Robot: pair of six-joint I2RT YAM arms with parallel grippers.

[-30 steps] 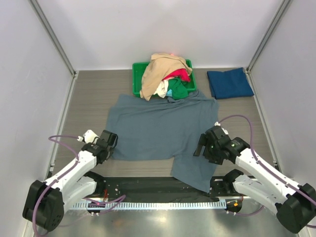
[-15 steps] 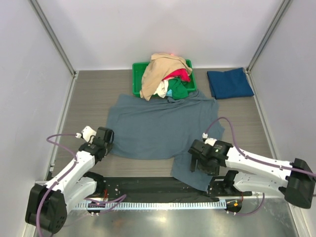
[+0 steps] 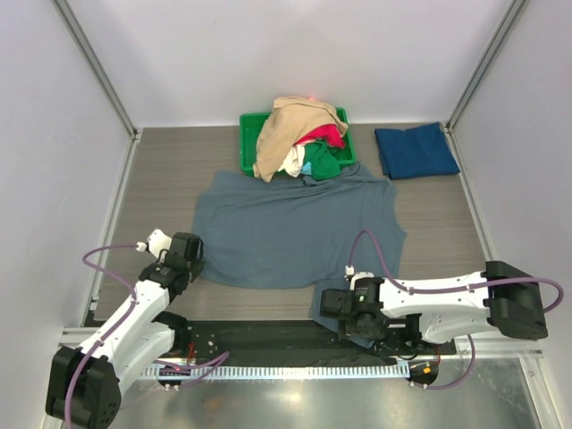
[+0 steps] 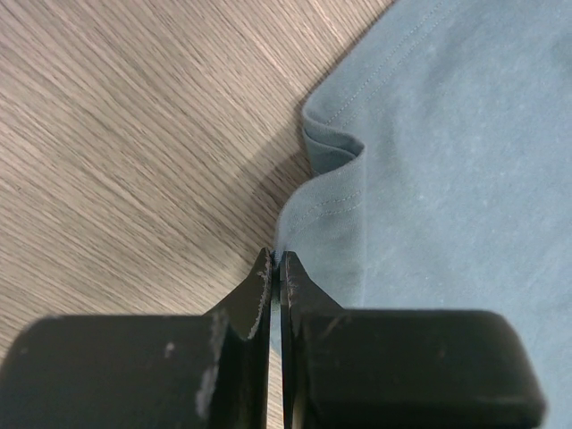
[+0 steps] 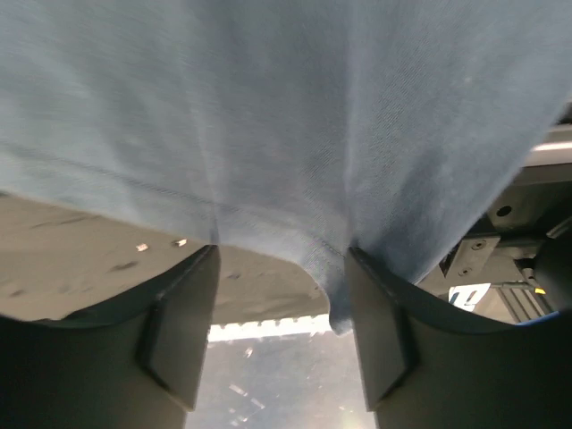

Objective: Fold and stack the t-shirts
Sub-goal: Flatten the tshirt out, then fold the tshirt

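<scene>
Grey-blue t-shirt (image 3: 295,232) spread on bench (image 3: 170,170).
Only wrist views tell: left claw (image 4: 276,259) pinches its hem; right claw (image 5: 279,268) straddles it, open.

Robot test cell, lab. White panel walls (image 3: 286,54), metal posts (image 3: 96,67) beyond left gripper (image 3: 195,266); wood-grain table (image 3: 161,188) beneath it.

The table (image 3: 161,179) is viewed whole from above and behind the arm bases, facing down and forward. The left wrist view is aimed down past the left gripper (image 4: 275,259), very close over the left edge of the slate grey-blue t-shirt (image 4: 447,179). The right wrist view is set nearly against the same shirt's near hem, past the right gripper (image 5: 281,255). That shirt is shared by all three views.
</scene>
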